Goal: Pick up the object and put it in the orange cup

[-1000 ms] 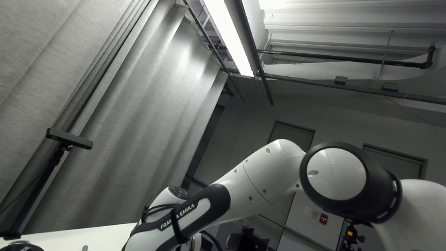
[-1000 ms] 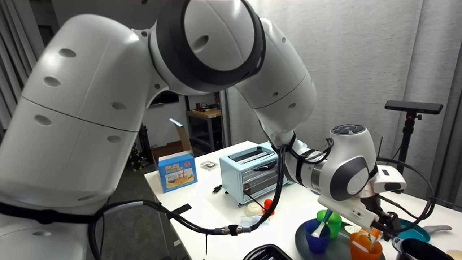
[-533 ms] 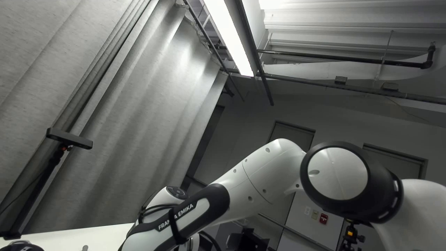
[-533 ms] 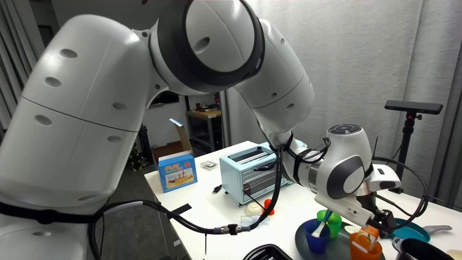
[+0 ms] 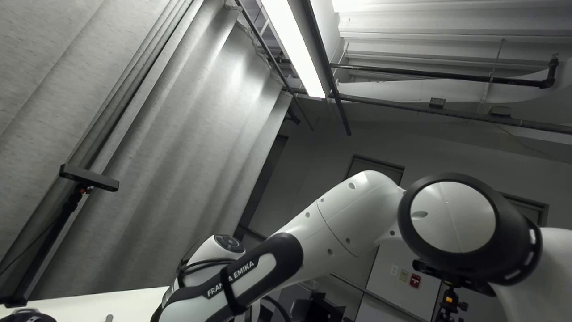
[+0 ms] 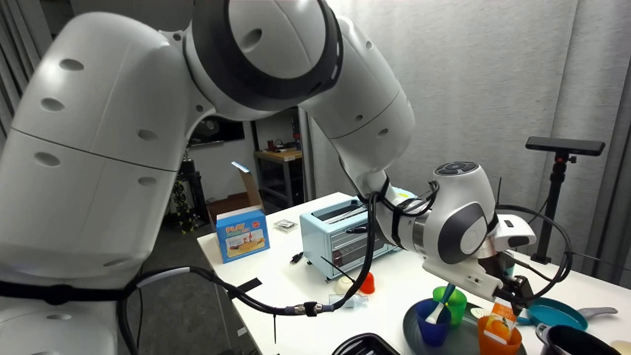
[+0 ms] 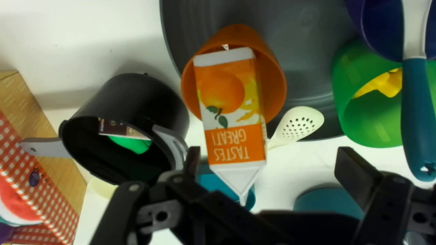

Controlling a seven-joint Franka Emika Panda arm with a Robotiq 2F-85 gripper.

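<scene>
Apparently, the carton [image 7: 231,112] is tilted in the orange cup [image 7: 273,83], its long axis pointed toward the gripper [image 7: 270,165]; with jaws parted, withdrawal is suggested.

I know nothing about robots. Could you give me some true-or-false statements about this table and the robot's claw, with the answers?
1. The juice carton sticks out beyond the rim of the orange cup. True.
2. Something is being squeezed tight. False: the gripper is wide open.
3. Something yellow is in the green cup. True.
4. Every container here is upside down. False: the black pot, for one, stands mouth up, with something green inside.
5. A light-blue toaster oven stands on the white table. True.
</scene>
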